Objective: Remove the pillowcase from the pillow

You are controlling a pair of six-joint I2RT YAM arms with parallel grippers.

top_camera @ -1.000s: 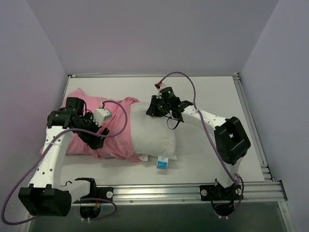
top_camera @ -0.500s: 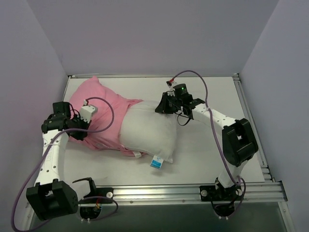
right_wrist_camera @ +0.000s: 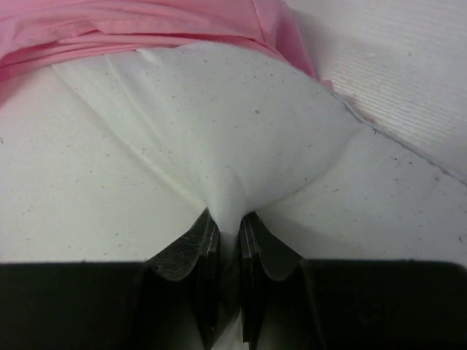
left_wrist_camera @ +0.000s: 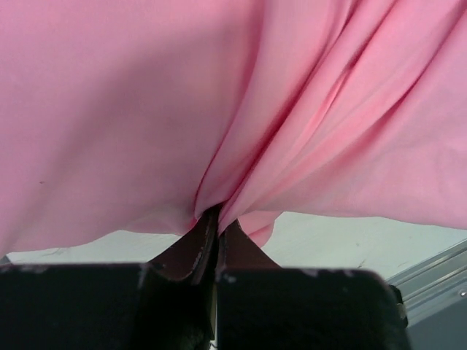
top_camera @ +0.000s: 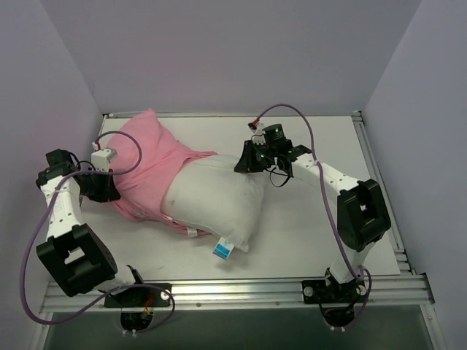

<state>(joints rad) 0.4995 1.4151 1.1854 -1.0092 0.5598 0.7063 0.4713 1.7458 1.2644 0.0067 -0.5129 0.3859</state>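
Left tool (left_wrist_camera: 217,215): the fingers are pressing together and pinching a fold of the pink pillowcase (left_wrist_camera: 219,95). The cloth is fanning out from the pinch in long pleats and filling most of the wrist view. A strip of white table (left_wrist_camera: 328,240) is showing under its hanging edge. From above, the left tool (top_camera: 101,191) is sitting at the near left edge of the pillowcase (top_camera: 149,153), close to the left wall.

Right tool (right_wrist_camera: 225,219): the fingers are closing on a pinch of white pillow (right_wrist_camera: 219,124) cloth, and creases are running out from the grip. The pillowcase (right_wrist_camera: 146,29) hem is lying across the pillow just beyond, with bare table (right_wrist_camera: 408,73) to the right. From above, the right tool (top_camera: 244,162) is gripping the pillow's far right corner.

The pillow (top_camera: 219,200) is lying slantwise on the middle of the table (top_camera: 321,233). Its right part is lying bare and its left end is sitting inside the pillowcase, which is bunching toward the far left corner. A small blue and white tag (top_camera: 221,249) is sticking out from the pillow's near edge.
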